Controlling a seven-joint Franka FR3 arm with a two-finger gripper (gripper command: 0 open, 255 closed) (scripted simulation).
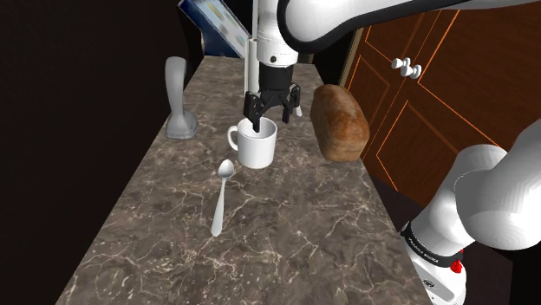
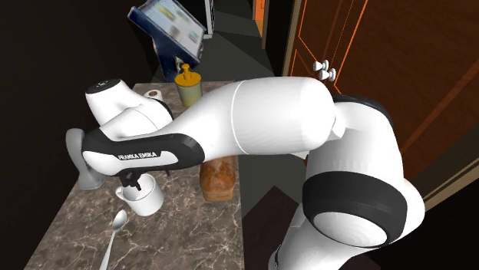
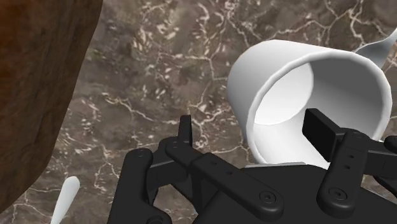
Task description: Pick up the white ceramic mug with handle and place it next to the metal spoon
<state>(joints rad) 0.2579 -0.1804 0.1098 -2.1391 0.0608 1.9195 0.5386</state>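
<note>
Setting: dark brown, marble-patterned worktop [image 1: 286, 247] with pale veins, long and narrow; reddish-brown wooden cabinet doors [image 1: 433, 104] with small white knobs stand along the shoulder view's right
Mug: plain white mug [image 1: 258, 149], smooth and unmarked; straight-walled, narrowing slightly toward the base; wide round mouth with a thick rim; inside as white as outside
Mug handle: one white loop handle [image 1: 232, 137] on the side toward the shoulder view's left
Mug position: upright on the worktop about midway along it, mouth up; it sits between a grey upright object [image 1: 179, 102] on the shoulder view's left and a brown loaf of bread [image 1: 340, 123] on the right
Spoon: pale silvery spoon [image 1: 221, 197] lying flat on the worktop, bowl toward the mug and stem pointing toward the shoulder view's near edge; the bowl is just beside the mug's base on the handle side; whether they touch cannot be told
Jaws: black, pointing straight down over the mug, released; they stand well apart and straddle the mug's wall on the loaf side; in the wrist view one reaches inside the mouth while the other hangs outside, with bare worktop showing between it and the wall; nothing is grasped
Arm: white arm [image 2: 261, 115] with dark joints, stretched over the worktop from the stand; in the second exterior view its bulk hides much of the surface
Far end: blue-screened tablet [image 1: 212, 24] propped at a slant; a yellow bottle [image 2: 188, 88] near it
</note>
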